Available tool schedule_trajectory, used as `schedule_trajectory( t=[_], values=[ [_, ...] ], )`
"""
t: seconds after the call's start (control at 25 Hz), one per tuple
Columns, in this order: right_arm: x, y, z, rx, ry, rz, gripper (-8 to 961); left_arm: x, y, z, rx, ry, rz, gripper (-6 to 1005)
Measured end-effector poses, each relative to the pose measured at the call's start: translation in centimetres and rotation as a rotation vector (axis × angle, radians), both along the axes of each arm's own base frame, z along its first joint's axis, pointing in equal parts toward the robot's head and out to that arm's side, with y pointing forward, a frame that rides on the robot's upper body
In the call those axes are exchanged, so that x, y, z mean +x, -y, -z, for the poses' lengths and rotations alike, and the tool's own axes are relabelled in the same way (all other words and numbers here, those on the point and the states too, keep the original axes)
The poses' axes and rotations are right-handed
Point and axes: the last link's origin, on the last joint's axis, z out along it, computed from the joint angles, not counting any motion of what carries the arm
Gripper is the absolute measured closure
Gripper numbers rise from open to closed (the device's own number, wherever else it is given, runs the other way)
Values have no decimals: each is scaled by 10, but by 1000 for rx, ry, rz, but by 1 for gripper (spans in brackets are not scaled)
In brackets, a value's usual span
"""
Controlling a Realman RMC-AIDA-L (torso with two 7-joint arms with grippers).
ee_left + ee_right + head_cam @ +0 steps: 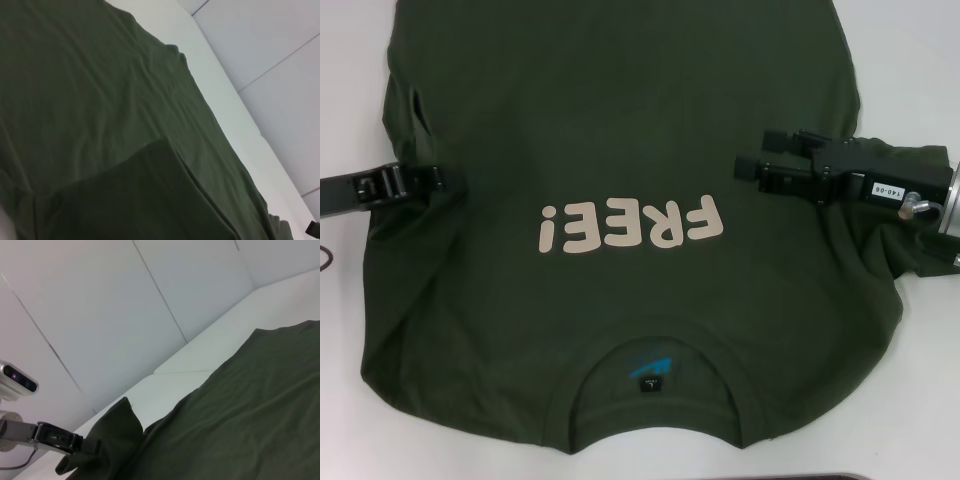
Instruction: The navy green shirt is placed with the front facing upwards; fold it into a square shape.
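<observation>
I am watching the left end effector at the shirt's left edge, level with the chest. It looks clamped on a pinch of the sleeve cloth; the right wrist view shows that same end effector lifting a dark fold off the surface. The right end effector is reaching in from the other side, over the right sleeve, just above the lettering. Its fingers look spread apart, and no cloth is caught in them.

The navy green shirt is lying flat and face up on the white counter, spread across most of the head view, collar nearest the robot and hem farthest. The cream "FREE!" lettering is reading upside down from here.

I am judging the cloth to be light, soft and limp. It will sag and drag rather than hold a shape, and a thin pinch could slip free. I would be taking hold at the sleeve seams or outer edges, through both layers, so each side folds inward cleanly.
</observation>
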Motion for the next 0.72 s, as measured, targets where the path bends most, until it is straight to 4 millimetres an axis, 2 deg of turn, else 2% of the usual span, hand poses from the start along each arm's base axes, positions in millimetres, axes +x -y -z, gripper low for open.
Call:
schedule_trajectory(
  t=[0.28,0.36,0.72],
  values=[
    [0,0,0,0,1,0,54,1,-2,8,-13,2,-10,975],
    [0,0,0,1,1,0,53,1,-3,9,-12,1,-11,755],
    [0,0,0,0,0,-1,53,-1,-5,6,18,-18,1,387]
  ],
)
